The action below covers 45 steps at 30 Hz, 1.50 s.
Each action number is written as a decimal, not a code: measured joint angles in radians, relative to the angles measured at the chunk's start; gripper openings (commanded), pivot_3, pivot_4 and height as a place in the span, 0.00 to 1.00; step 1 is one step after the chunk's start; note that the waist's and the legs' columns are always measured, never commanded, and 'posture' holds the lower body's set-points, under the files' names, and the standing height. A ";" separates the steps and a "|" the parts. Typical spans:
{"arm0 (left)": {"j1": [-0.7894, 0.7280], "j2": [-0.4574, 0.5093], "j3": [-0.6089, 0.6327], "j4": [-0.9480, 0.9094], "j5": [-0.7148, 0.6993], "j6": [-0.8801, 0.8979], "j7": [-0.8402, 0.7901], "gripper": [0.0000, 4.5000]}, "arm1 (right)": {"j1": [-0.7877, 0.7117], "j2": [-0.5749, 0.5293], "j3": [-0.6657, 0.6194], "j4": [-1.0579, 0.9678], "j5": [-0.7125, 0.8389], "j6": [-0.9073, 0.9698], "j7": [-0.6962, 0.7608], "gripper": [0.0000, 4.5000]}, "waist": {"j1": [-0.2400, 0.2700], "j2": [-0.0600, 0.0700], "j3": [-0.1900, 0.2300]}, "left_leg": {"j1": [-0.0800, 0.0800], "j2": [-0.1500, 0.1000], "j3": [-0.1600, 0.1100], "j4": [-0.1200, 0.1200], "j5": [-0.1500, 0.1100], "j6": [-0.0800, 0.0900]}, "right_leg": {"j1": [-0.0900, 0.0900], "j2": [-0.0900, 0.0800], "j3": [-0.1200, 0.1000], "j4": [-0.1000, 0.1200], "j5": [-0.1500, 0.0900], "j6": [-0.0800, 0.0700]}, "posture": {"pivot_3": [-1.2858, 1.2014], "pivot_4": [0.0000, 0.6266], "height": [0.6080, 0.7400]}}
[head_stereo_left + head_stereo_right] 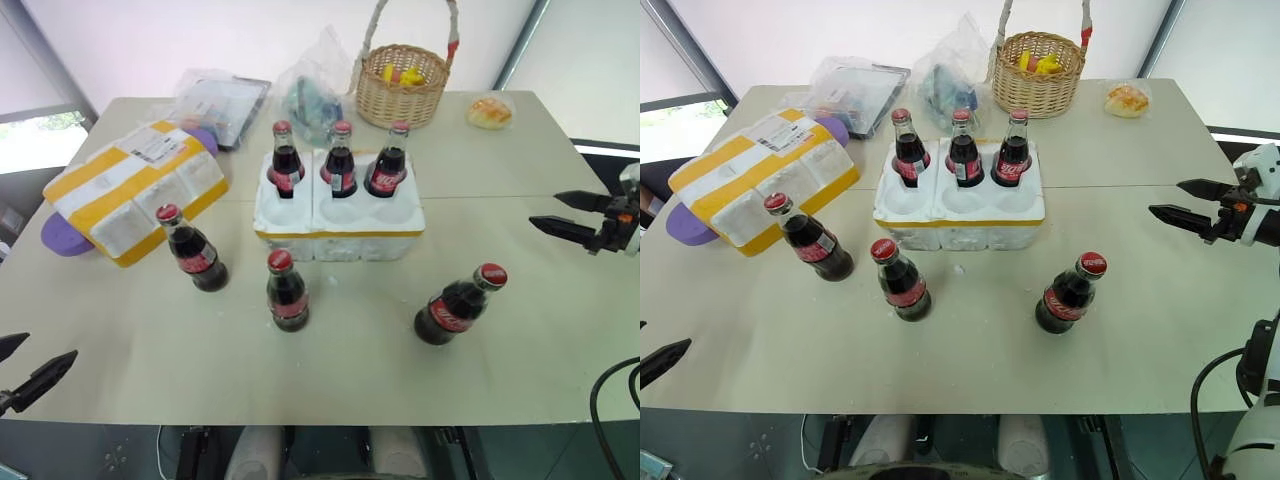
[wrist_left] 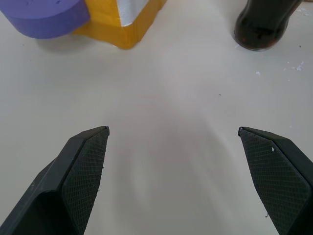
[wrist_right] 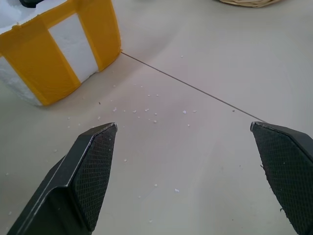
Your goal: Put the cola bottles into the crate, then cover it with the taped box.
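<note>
Table (image 1: 560,330): pale top with a seam running across it at mid depth; broad bare stretches along the near edge and on the right half.
Left gripper (image 1: 22,370): at the near left corner, above the table edge, fingers spread wide, holding nothing.
Right gripper (image 1: 570,215): over the right edge of the table, fingers pointing in toward the middle, spread wide, empty.
Crate (image 1: 338,232): near the table centre, yellow tape strip along its front rim; open table in front of it and to its right.
Crate contents: three cola bottles (image 1: 340,160) upright in the back row of wells; the three front wells unfilled.
Loose bottles: three on the table in front of the crate, all apart from it; left one (image 1: 192,250), middle one (image 1: 286,292), right one (image 1: 458,305). The outer two look tilted, possibly a lens effect.
Taped box (image 1: 135,190): left of the crate, close beside it, set at an angle, shipping label on top; it partly rests over a purple object (image 1: 62,236).
Wicker basket (image 1: 402,92): far edge, behind the crate; yellow items inside, kind unclear.
Far edge clutter: plastic bags (image 1: 222,100) and a wrapped bun (image 1: 489,112).
</note>
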<state>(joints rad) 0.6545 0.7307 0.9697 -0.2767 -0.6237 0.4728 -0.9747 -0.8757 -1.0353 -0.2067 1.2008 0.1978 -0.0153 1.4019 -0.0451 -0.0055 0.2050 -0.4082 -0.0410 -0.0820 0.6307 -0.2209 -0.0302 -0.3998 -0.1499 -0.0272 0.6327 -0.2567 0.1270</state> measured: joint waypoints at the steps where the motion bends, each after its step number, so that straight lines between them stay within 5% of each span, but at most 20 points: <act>1: 0.001 0.003 0.000 0.000 0.000 0.000 -0.005 0.98 | -0.001 0.000 0.000 0.000 0.000 0.001 0.000 1.00 | 0.000 0.000 0.000 | 0.000 0.000 0.000 0.000 0.000 0.000 | 0.000 0.000 0.000 0.000 0.000 0.000 | 0.52 0.24 0.98; 16: -0.067 0.037 0.000 0.009 -0.042 0.041 -0.006 0.98 | -0.030 -0.009 0.001 -0.007 -0.008 0.050 0.019 1.00 | 0.000 0.000 0.000 | 0.000 0.000 0.000 0.000 0.000 0.000 | 0.000 0.000 0.000 0.000 0.000 0.000 | 0.52 0.24 0.98; 23: -0.173 0.170 -0.017 0.022 -0.084 0.093 -0.076 0.98 | -0.107 -0.056 0.024 -0.065 -0.010 0.102 0.138 1.00 | 0.000 0.002 0.001 | 0.000 0.000 0.001 0.000 0.000 0.000 | 0.000 0.000 0.000 0.000 0.000 0.000 | 0.52 0.24 0.98; 31: -0.420 0.275 -0.242 0.069 -0.082 0.107 -0.137 0.98 | -0.124 -0.171 0.214 -0.529 0.282 0.415 0.208 1.00 | -0.001 0.005 0.002 | -0.001 0.001 0.001 -0.004 0.000 0.000 | -0.005 0.001 0.001 0.000 0.002 0.004 | 0.52 0.24 0.98; 45: -0.794 0.191 -0.637 0.235 0.032 0.039 -0.134 0.98 | -0.081 -0.181 0.274 -0.870 0.512 0.614 0.211 1.00 | 0.007 0.004 0.003 | -0.002 0.000 0.002 -0.001 0.000 0.000 | -0.005 0.002 0.001 0.001 0.004 0.007 | 0.52 0.24 0.98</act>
<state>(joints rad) -0.1391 0.9219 0.3330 -0.0414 -0.5916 0.5118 -1.1082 -0.9566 -1.2160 0.0668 0.3306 0.7099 0.5983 1.6126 -0.0381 -0.0013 0.2075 -0.4106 -0.0406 -0.0801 0.6300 -0.2208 -0.0306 -0.4048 -0.1484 -0.0262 0.6342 -0.2525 0.1344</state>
